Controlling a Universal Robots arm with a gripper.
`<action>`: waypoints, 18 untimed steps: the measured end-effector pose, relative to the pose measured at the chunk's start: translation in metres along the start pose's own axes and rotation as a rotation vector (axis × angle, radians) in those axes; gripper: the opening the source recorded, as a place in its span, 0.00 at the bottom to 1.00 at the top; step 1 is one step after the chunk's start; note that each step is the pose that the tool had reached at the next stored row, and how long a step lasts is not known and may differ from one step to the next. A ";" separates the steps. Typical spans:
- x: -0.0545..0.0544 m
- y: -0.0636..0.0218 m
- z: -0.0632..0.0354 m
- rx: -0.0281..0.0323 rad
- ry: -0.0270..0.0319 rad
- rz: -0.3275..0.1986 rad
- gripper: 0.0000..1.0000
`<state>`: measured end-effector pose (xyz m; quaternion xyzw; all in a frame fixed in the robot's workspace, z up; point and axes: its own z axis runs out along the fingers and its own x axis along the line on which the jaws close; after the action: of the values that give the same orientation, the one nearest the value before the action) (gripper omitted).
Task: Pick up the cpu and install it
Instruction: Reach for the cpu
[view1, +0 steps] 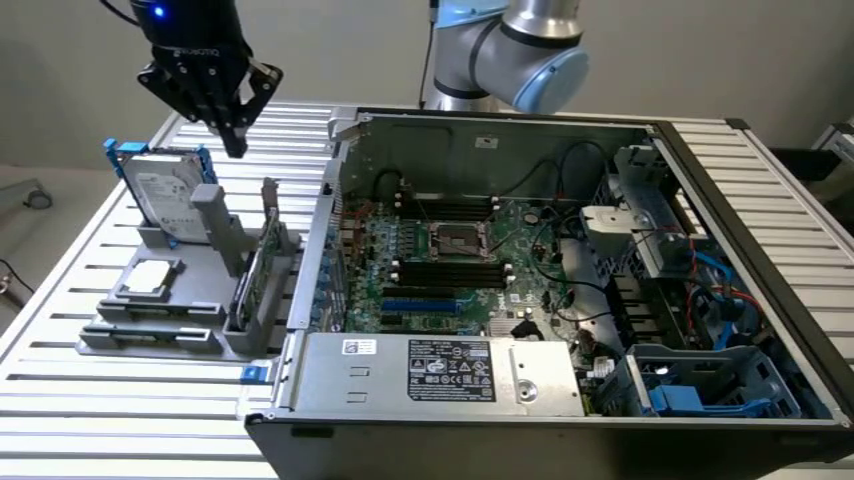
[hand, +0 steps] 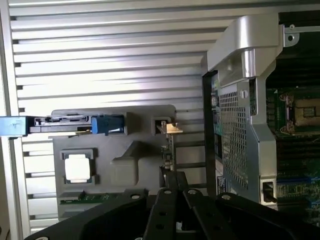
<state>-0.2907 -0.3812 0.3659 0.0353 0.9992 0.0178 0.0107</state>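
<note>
The cpu (view1: 151, 277) (hand: 78, 167) is a small square chip with a shiny top, lying flat in a recess of the grey parts holder (view1: 187, 318) (hand: 127, 167) at the exterior view's left. My gripper (view1: 235, 143) (hand: 172, 182) hangs high above the holder's far end, near the upright hard drive (view1: 170, 190), and its fingers are shut with nothing between them. The dark metal-framed socket (view1: 454, 240) (hand: 301, 111) sits in the middle of the motherboard inside the open computer case (view1: 747, 210).
A hard drive with a blue frame (hand: 60, 124) stands on edge in the holder, beside upright cards (view1: 271, 262). The case's raised walls and power supply (view1: 441, 372) border the motherboard. Cables and a drive cage (view1: 694, 300) crowd the case at the exterior view's right. The slatted table (view1: 107, 420) surrounds everything.
</note>
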 end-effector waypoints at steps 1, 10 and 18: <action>0.005 -0.0003 0.0009 0.0003 0.0000 0.000 0.11; 0.045 -0.0028 0.0080 0.0027 0.0027 0.000 0.11; 0.082 -0.0051 0.0135 0.0056 0.0102 0.000 0.11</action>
<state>-0.3723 -0.3801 0.3506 0.0354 0.9992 0.0152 0.0056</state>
